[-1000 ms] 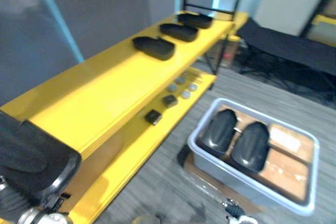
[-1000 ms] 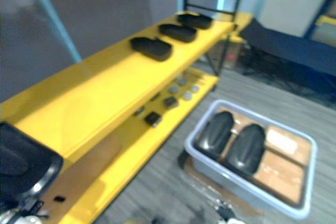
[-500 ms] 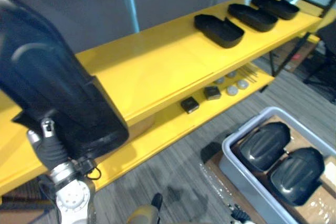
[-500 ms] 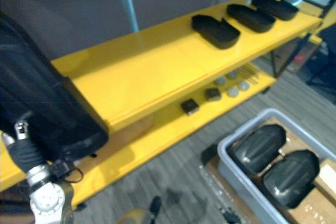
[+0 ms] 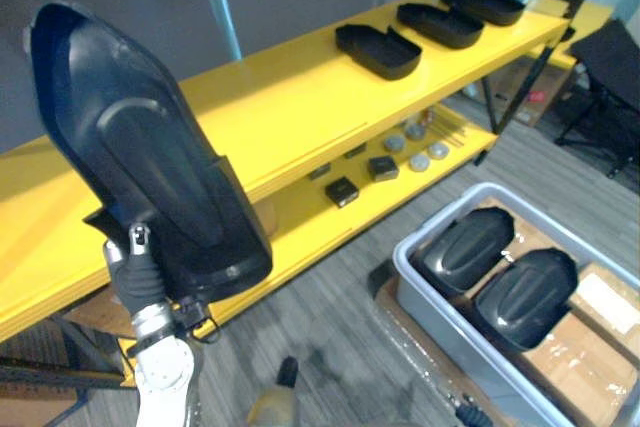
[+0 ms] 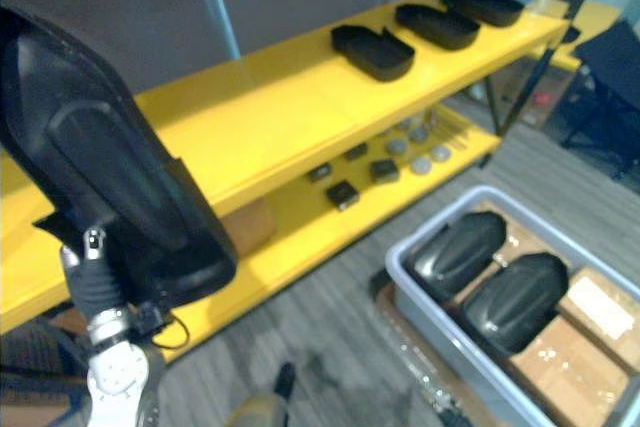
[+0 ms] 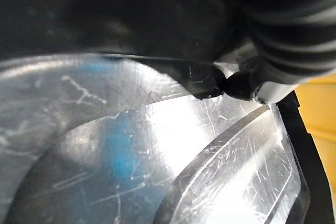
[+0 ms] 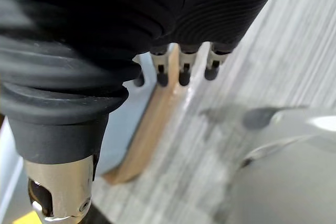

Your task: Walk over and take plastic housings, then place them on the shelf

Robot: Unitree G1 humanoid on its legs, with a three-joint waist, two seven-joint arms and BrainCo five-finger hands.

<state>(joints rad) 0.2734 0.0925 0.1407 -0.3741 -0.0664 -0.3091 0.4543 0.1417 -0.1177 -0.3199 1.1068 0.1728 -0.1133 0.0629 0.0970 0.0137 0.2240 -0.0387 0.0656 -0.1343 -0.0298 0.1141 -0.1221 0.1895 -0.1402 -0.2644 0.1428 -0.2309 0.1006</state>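
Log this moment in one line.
left hand: grips held housing, upright before shelf | right hand: open, idle above floor | shelf: three housings on top | bin: two housings inside

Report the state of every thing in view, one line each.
Held housing: upright in the air, hollow side toward the camera, gripped by left hand.
Right hand: open, empty.
Shelf housings: lying hollow side up on yellow shelf.
Bin housings: domed side up in grey bin.

Black housings (image 5: 150, 157), yellow shelf (image 5: 290, 112), grey bin (image 5: 428, 299)
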